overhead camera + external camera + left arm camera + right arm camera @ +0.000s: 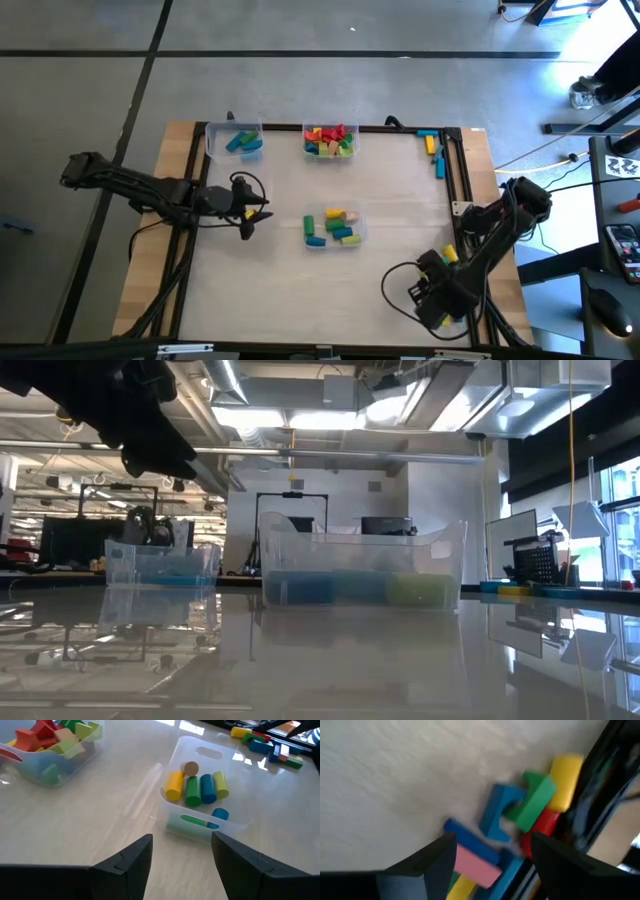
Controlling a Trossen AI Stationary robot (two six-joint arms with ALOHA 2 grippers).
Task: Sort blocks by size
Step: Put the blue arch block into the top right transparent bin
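My left gripper is open and empty, hovering left of the centre tub, which holds yellow, green and blue cylinder blocks. My right gripper is open at the table's near right corner, above a pile of loose blocks in blue, green, yellow, red and pink lying by the right rail. Its fingers are still above the blocks, with none between them; I see no touch. A yellow block shows beside the right arm.
A tub with blue and green blocks stands at the far left. A tub with red, green and yellow blocks stands at the far middle. Several loose blocks lie along the far right rail. A black frame edges the table.
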